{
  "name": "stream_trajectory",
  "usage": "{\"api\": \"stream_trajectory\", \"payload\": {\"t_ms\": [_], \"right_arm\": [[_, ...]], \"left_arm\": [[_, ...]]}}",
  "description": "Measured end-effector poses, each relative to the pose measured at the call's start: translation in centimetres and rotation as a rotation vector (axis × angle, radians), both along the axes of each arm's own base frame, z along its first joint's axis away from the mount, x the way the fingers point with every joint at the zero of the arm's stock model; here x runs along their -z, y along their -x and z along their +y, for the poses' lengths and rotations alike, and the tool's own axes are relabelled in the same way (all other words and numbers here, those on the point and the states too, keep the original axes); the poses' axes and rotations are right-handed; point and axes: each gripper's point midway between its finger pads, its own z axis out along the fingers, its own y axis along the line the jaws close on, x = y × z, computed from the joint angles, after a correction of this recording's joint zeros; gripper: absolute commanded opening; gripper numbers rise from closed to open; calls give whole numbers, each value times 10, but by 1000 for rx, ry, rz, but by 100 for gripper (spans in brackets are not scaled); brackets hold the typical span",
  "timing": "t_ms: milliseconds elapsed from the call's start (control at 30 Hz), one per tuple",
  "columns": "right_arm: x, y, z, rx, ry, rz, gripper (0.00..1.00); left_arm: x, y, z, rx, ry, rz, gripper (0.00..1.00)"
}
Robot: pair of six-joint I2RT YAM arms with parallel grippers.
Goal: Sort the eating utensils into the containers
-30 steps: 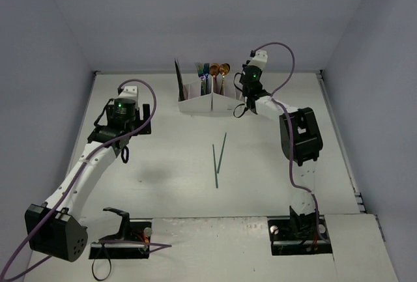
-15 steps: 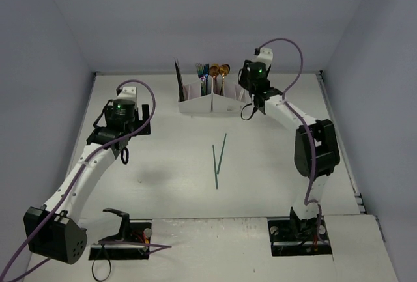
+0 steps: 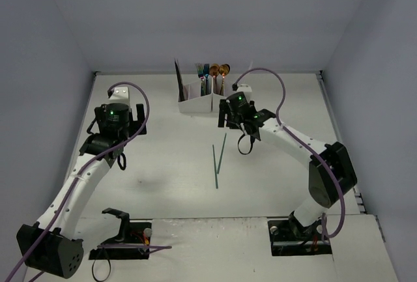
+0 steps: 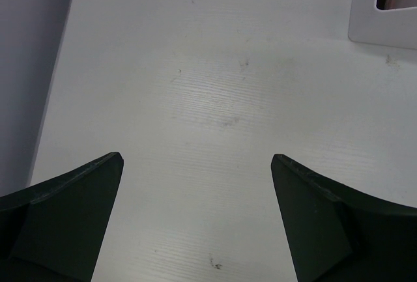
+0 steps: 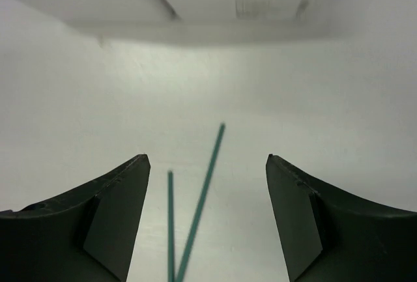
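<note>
**A:** Tabletop (image 3: 163,165) first: white, faintly wood-grained, lightly scuffed, with plain grey walls (image 3: 58,34) on three sides.

**B:** And the robot?

**A:** The left arm (image 3: 78,184) and right arm (image 3: 293,140) have white links and black joints, with a purple cable (image 3: 260,70) looping over each. The left gripper (image 4: 197,157) hangs over bare table, its dark fingers (image 4: 71,210) spread wide and empty. A corner of the organiser box (image 4: 388,25) shows at its upper right, well apart.

**B:** The right one?

**A:** The right gripper (image 5: 205,159) is also parted and holds nothing. It sits near the box's front wall.

**B:** What's in the box?

**A:** It's white and rectangular, with slanted dividers. Blue and silver forks (image 3: 203,70) and coppery spoons (image 3: 220,70) stand upright in it. A black piece (image 3: 178,77) stands at its left end (what kind, I can't tell).

**B:** Anything loose?

**A:** Two thin teal chopsticks (image 3: 221,153) lie flat on the table, nearer than the box, converging toward their near ends. In the right wrist view their far tips lie between the fingertips, with only bare tabletop around them.
</note>
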Motion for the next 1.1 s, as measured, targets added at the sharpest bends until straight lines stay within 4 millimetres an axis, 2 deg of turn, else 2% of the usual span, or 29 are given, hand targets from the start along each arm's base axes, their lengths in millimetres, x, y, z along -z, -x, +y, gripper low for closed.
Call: {"api": "stream_trajectory", "payload": {"t_ms": [67, 133, 400, 567, 733, 800, 900, 1000, 1100], "right_arm": [[33, 20, -3, -10, 35, 106, 70], [55, 33, -4, -11, 55, 182, 69], [93, 54, 14, -9, 35, 313, 63], [121, 64, 19, -6, 52, 385, 56], [133, 67, 19, 15, 59, 414, 35], [135, 67, 18, 29, 56, 419, 28], [137, 66, 18, 48, 54, 416, 12], [138, 64, 16, 67, 55, 411, 2], [138, 62, 14, 82, 59, 403, 0]], "left_arm": [[-4, 1, 2, -8, -1, -15, 97], [-7, 1, 3, -13, 0, -31, 97], [-2, 0, 3, -17, -2, -34, 97], [1, 1, 4, -19, -4, -31, 97], [0, 0, 4, -20, -4, -35, 97], [0, 0, 4, -20, -4, -36, 97], [0, 0, 4, -20, -4, -36, 97], [0, 0, 4, -21, -4, -36, 97], [0, 0, 5, -26, -7, -37, 97]]}}
